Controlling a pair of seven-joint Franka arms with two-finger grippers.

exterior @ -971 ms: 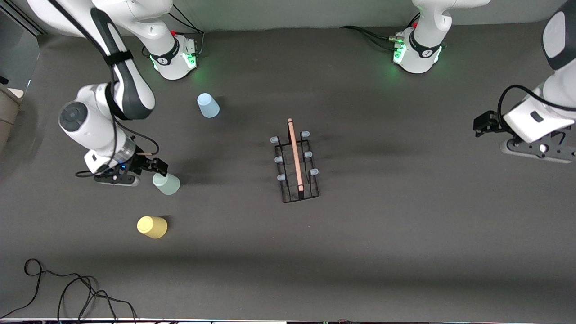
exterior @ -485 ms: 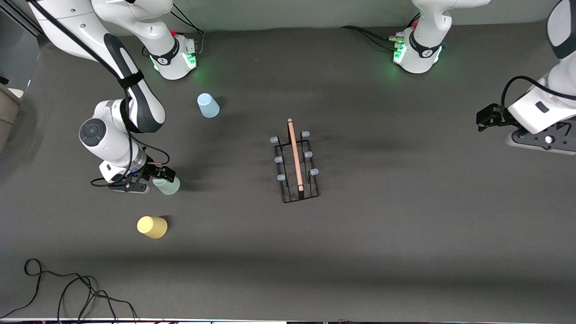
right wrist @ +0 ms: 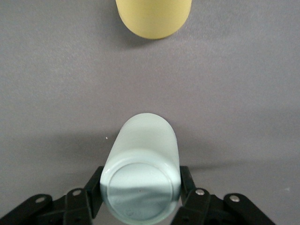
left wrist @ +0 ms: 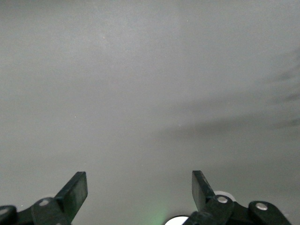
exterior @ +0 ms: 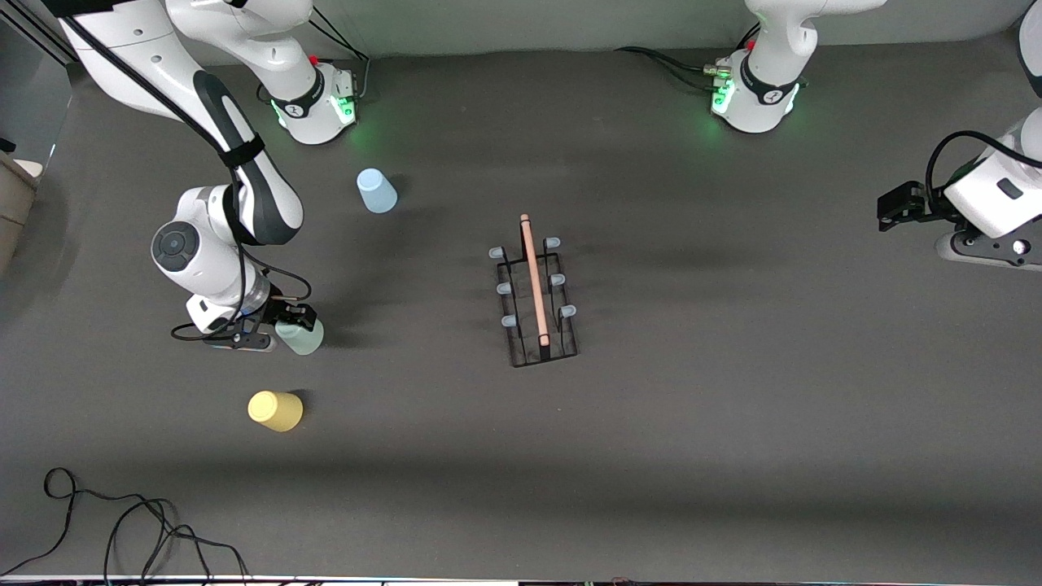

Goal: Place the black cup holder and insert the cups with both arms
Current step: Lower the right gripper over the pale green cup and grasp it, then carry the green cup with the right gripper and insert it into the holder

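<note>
Front and wrist views, cup-loading stage. The right gripper has come down over the last second and its fingers now press on either side of the mint green cup, which stands upside down on the table; in the right wrist view the fingers touch the cup's walls. The cup is judged gripped and ready to lift toward the rack.

The black cup holder stands at the table's middle, all six pegs bare. The yellow cup lies nearer the front camera than the green one; the blue cup stands farther from it.

The left gripper hangs over the left arm's end of the table, fingers wide and empty; that arm has drifted outward and waits.

No legible brand, label or writing appears.
</note>
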